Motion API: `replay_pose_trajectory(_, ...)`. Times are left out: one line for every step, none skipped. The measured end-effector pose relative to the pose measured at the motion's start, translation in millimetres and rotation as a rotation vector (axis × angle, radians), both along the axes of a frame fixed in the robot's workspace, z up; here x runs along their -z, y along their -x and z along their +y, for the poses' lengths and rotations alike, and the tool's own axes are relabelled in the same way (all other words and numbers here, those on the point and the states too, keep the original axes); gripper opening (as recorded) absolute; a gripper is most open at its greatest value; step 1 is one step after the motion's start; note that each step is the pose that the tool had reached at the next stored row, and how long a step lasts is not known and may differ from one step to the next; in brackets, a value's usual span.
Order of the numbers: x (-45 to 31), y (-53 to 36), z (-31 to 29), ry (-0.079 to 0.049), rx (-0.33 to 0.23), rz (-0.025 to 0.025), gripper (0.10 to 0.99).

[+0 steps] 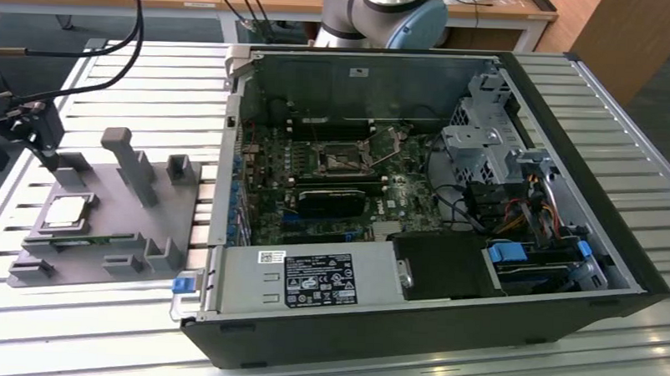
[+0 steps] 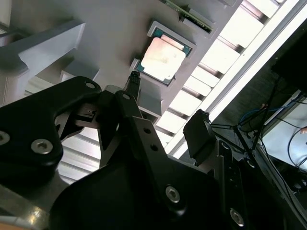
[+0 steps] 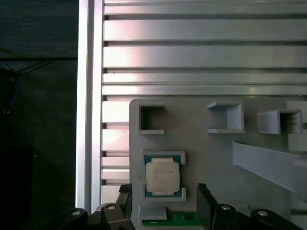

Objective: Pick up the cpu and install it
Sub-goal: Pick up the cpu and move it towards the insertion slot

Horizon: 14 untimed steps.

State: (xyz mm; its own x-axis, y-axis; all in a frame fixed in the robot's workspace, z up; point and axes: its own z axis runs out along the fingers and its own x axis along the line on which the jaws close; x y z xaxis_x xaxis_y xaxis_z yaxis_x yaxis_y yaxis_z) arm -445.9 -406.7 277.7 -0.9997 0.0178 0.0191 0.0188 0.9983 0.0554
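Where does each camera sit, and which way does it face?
Exterior view: off-arm, high, looking down on open black computer case and grey fixture plate; grey arm shows.
First wrist view: on the wrist, straight down onto silver-grey square cpu; open gripper shows.
Second wrist view: on the wrist, slanting past the gripper to the cpu.
Shared: cpu on the plate.

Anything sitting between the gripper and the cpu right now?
Nothing. In the first wrist view the cpu lies uncovered in its pocket on the grey fixture tray, with the open gripper above it and only bare air between.
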Motion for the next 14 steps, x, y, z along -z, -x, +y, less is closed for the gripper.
replay_pose_trajectory(0.8,0.0,0.0,0.000,0.000,0.0000,0.647)
replay_pose_trajectory(1.7,0.0,0.0,0.000,0.000,-0.0001,0.647)
replay_pose_trajectory(2.7,0.0,0.0,-0.001,0.000,0.0000,0.647)
replay_pose_trajectory(3.7,0.0,0.0,-0.001,0.000,0.0000,0.647)
replay_pose_trajectory(4.6,0.0,0.0,-0.001,0.000,0.0000,0.647)
replay_pose_trajectory(5.6,0.0,0.0,-0.001,0.000,0.0000,0.647)
replay_pose_trajectory(6.4,0.0,0.0,-0.001,0.000,0.0000,0.647)
replay_pose_trajectory(7.3,0.0,0.0,-0.001,0.000,0.0000,0.647)
replay_pose_trajectory(8.1,0.0,0.0,-0.001,0.000,0.0001,0.647)
replay_pose_trajectory(9.1,0.0,0.0,-0.001,0.000,-0.0001,0.647)
replay_pose_trajectory(10.1,0.0,0.0,-0.001,0.000,-0.0002,0.647)
replay_pose_trajectory(11.2,0.0,0.0,-0.001,0.000,-0.0005,0.647)
replay_pose_trajectory(12.2,0.0,0.0,-0.001,0.000,-0.0008,0.647)
replay_pose_trajectory(13.3,0.0,0.0,-0.001,0.000,-0.0009,0.647)
